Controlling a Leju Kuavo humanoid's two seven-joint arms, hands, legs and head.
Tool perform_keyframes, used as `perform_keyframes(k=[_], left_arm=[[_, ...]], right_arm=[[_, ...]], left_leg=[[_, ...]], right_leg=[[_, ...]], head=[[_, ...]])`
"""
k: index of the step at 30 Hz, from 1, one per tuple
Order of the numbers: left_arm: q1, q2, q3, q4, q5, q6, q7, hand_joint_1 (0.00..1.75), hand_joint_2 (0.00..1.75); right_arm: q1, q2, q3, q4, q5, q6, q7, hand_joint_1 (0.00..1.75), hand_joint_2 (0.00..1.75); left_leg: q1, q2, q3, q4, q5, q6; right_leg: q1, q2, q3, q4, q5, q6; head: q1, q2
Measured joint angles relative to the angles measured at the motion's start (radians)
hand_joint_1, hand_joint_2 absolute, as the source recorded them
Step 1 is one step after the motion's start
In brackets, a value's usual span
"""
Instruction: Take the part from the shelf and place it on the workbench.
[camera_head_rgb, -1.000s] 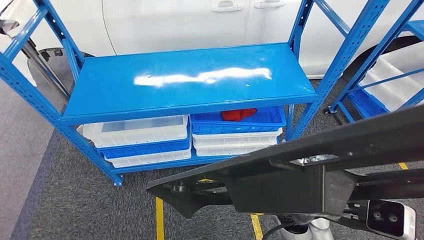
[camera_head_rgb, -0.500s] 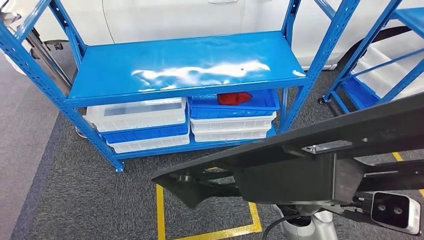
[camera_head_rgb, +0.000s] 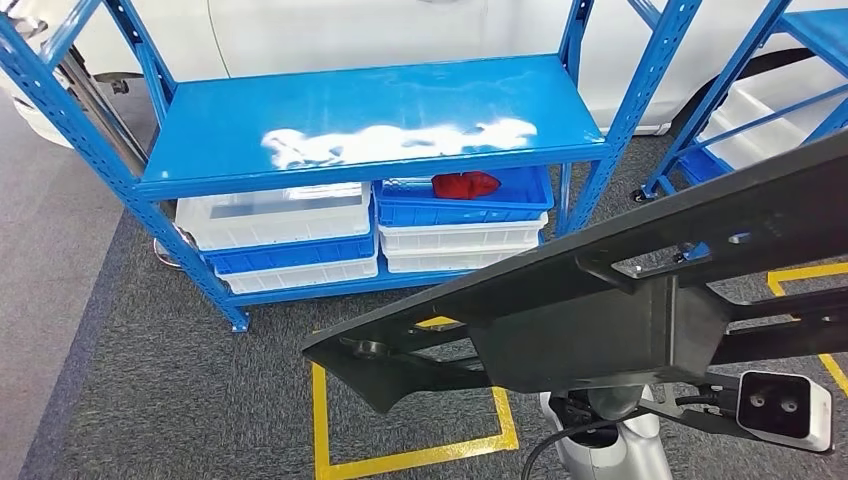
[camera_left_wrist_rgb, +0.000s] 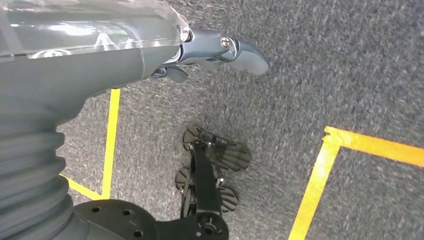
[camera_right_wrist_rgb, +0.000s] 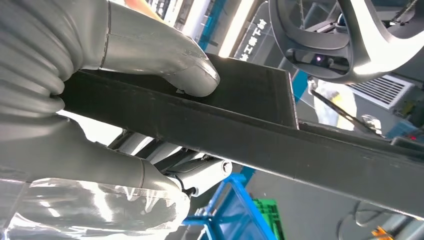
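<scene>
A long flat black part (camera_head_rgb: 600, 330) stretches across the lower right of the head view, tilted up toward the right. My right hand (camera_right_wrist_rgb: 115, 95) grips it, with the thumb pressed on its top face and the fingers under it; the black part (camera_right_wrist_rgb: 260, 140) runs away from the hand. The left hand (camera_left_wrist_rgb: 220, 50) hangs over grey carpet and holds nothing, its fingers apart. The blue shelf rack (camera_head_rgb: 370, 130) stands ahead with a bare, shiny top board.
Under the board sit white and blue bins (camera_head_rgb: 280, 225), one blue bin holding a red item (camera_head_rgb: 465, 185). A white car (camera_head_rgb: 350, 35) stands behind the rack. A second blue rack (camera_head_rgb: 760, 90) is at the right. Yellow tape (camera_head_rgb: 410, 458) marks the grey carpet.
The whole picture has shifted: the rack now sits farther off and more of the carpet and yellow tape shows, so the camera moved back. The black part stays in my right hand.
</scene>
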Motion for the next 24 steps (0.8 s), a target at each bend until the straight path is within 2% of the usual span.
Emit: perform_keyframes(k=[1,3,5,6,7,8,9,11,12,13,16,17,19,21,22,23,24], left_arm=[[-0.001,0.0,0.0,0.0,0.0,0.0,0.0,0.0,1.75],[-0.001,-0.002,0.0,0.0,0.0,0.0,0.0,0.0,1.75],[-0.001,-0.002,0.001,0.0,0.0,0.0,0.0,0.0,1.75],[0.0,-0.003,0.001,0.0,0.0,0.0,0.0,0.0,1.75],[0.0,-0.003,0.001,0.0,0.0,0.0,0.001,0.0,1.75],[0.001,-0.004,0.001,0.0,0.0,0.0,0.001,0.0,1.75],[0.001,-0.005,0.001,0.0,0.0,-0.001,0.001,0.0,1.75],[0.0,-0.007,0.001,0.0,0.0,-0.002,0.001,0.0,1.75],[0.0,-0.008,0.001,0.0,0.0,-0.003,0.001,0.0,1.75],[0.0,-0.008,0.002,0.0,0.0,-0.003,0.001,0.0,1.75],[0.0,-0.011,0.005,0.0,0.002,-0.002,0.0,0.0,1.75],[0.0,-0.013,0.006,0.0,0.004,0.0,0.0,0.0,1.75],[0.0,-0.014,0.01,0.0,0.008,0.003,0.0,0.0,1.75],[0.003,-0.015,0.016,0.0,0.01,0.005,-0.001,0.0,1.75],[0.005,-0.015,0.019,0.0,0.011,0.006,-0.002,0.0,1.75],[0.007,-0.015,0.021,0.0,0.012,0.008,-0.003,0.0,1.75],[0.008,-0.015,0.023,0.0,0.012,0.011,-0.004,0.0,1.75]], right_arm=[[-0.001,0.0,0.0,0.0,0.0,0.0,0.0,1.75,1.75],[-0.003,-0.001,0.0,0.001,0.0,-0.001,0.0,1.75,1.75],[-0.004,-0.001,0.0,0.002,-0.001,-0.003,0.0,1.75,1.75],[-0.003,-0.002,0.0,0.003,-0.002,-0.003,0.0,1.75,1.75],[-0.003,-0.003,0.0,0.004,-0.003,-0.003,0.0,1.75,1.75],[-0.003,-0.003,0.0,0.005,-0.004,-0.002,0.0,1.75,1.75],[-0.003,-0.004,0.0,0.006,-0.004,0.001,0.0,1.75,1.75],[-0.005,-0.004,-0.001,0.007,-0.004,0.01,0.0,1.75,1.75],[-0.006,-0.004,-0.002,0.007,-0.003,0.013,0.0,1.75,1.75],[-0.007,-0.004,-0.004,0.008,-0.004,0.016,0.0,1.75,1.75],[-0.007,-0.005,-0.017,0.009,-0.007,0.028,-0.001,1.75,1.75],[-0.007,-0.005,-0.023,0.009,-0.008,0.036,-0.001,1.75,1.75],[-0.006,-0.004,-0.036,0.009,-0.007,0.056,-0.001,1.75,1.75],[-0.005,-0.002,-0.054,0.009,0.002,0.076,-0.001,1.75,1.75],[-0.004,0.0,-0.064,0.009,0.009,0.083,-0.001,1.75,1.75],[-0.004,0.002,-0.075,0.008,0.017,0.087,-0.001,1.75,1.75],[-0.003,0.004,-0.085,0.006,0.026,0.088,-0.001,1.75,1.75]], left_leg=[[0.002,0.001,0.0,-0.006,0.003,0.006],[0.008,0.002,-0.002,-0.015,0.012,0.017],[0.007,0.002,-0.009,-0.015,0.017,0.023],[0.007,0.002,-0.012,-0.013,0.017,0.023],[0.006,0.002,-0.015,-0.011,0.018,0.024],[0.006,0.002,-0.016,-0.008,0.017,0.023],[0.006,0.001,-0.017,-0.004,0.016,0.021],[0.005,-0.001,-0.019,0.003,0.012,0.015],[0.004,-0.001,-0.022,0.007,0.011,0.011],[0.002,-0.001,-0.025,0.009,0.011,0.006],[0.003,0.003,-0.029,0.01,0.01,-0.011],[0.004,0.004,-0.034,0.022,-0.001,-0.016],[0.006,0.003,-0.07,0.107,-0.054,-0.024],[0.006,0.003,-0.13,0.242,-0.115,-0.028],[0.007,0.003,-0.149,0.285,-0.125,-0.03],[0.007,0.002,-0.153,0.294,-0.117,-0.03],[0.007,0.0,-0.137,0.26,-0.09,-0.028]], right_leg=[[0.0,0.001,-0.002,0.002,-0.001,0.005],[-0.001,0.003,-0.027,0.054,-0.038,0.016],[-0.006,0.006,-0.088,0.184,-0.108,0.024],[-0.008,0.006,-0.117,0.247,-0.131,0.027],[-0.01,0.006,-0.134,0.284,-0.136,0.029],[-0.012,0.006,-0.132,0.281,-0.122,0.03],[-0.014,0.006,-0.108,0.233,-0.089,0.029],[-0.014,0.006,-0.039,0.092,-0.027,0.024],[-0.012,0.007,-0.017,0.041,-0.011,0.02],[-0.01,0.008,-0.008,0.018,-0.008,0.016],[-0.008,0.013,-0.013,0.009,-0.004,-0.001],[-0.01,0.015,-0.012,0.005,0.0,-0.008],[-0.013,0.019,-0.011,0.0,0.006,-0.017],[-0.012,0.028,-0.014,0.0,0.007,-0.021],[-0.011,0.034,-0.015,0.001,0.008,-0.021],[-0.011,0.042,-0.016,0.003,0.008,-0.021],[-0.01,0.05,-0.015,0.005,0.007,-0.021]], head=[[0.0,0.0],[0.0,0.0],[0.0,0.0],[0.0,0.0],[0.0,0.0],[0.0,0.0],[0.0,0.0],[0.0,0.0],[0.0,0.0],[0.0,0.0],[0.0,0.0],[0.0,0.0],[0.0,0.0],[0.0,0.0],[0.0,0.0],[0.0,0.0],[0.0,0.0]])
